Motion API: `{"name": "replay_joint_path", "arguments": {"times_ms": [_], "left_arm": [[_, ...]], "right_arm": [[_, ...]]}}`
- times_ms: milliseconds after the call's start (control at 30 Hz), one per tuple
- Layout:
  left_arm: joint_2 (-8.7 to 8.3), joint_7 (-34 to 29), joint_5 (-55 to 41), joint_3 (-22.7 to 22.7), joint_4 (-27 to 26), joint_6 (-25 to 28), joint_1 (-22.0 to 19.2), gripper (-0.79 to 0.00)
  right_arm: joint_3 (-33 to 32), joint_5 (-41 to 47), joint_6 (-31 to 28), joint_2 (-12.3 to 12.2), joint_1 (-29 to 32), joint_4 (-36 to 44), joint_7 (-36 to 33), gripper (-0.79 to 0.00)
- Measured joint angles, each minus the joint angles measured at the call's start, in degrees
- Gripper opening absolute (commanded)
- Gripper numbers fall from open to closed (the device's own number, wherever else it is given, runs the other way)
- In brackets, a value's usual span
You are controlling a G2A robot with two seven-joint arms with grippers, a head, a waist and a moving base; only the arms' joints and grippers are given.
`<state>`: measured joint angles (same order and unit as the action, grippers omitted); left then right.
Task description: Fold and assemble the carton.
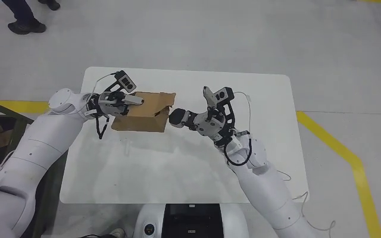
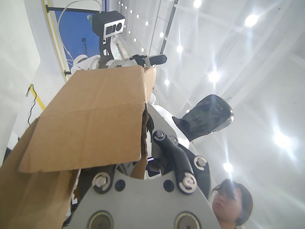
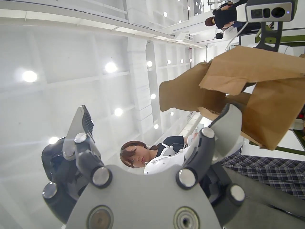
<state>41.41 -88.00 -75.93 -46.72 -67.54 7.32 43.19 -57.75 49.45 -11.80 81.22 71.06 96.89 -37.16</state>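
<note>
A brown carton (image 1: 143,113), partly opened with loose flaps, is held well above the white table (image 1: 178,172), left of its middle. My left gripper (image 1: 131,101) sits at the carton's far left corner, shut on a wall of the carton (image 2: 88,120); that wall hides one finger. My right gripper (image 1: 174,117) is at the carton's right open end. In the right wrist view the right gripper (image 3: 155,113) stands wide open, with one finger (image 3: 227,120) against the carton's (image 3: 262,96) lower flap and the other finger (image 3: 82,120) apart in free air.
A thin white cable (image 1: 250,110) lies on the table behind the right arm. The near half of the table is bare. A dark frame (image 1: 9,128) stands off the table's left edge.
</note>
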Motion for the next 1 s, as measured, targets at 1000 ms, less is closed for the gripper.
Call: {"name": "replay_joint_path", "arguments": {"times_ms": [1000], "left_arm": [[-0.38, 0.0, 0.1, 1.2, -1.3, -0.4, 0.0, -0.785]], "right_arm": [[2.4, 5.0, 3.2, 1.3, -2.0, -2.6, -2.9, 0.0]]}}
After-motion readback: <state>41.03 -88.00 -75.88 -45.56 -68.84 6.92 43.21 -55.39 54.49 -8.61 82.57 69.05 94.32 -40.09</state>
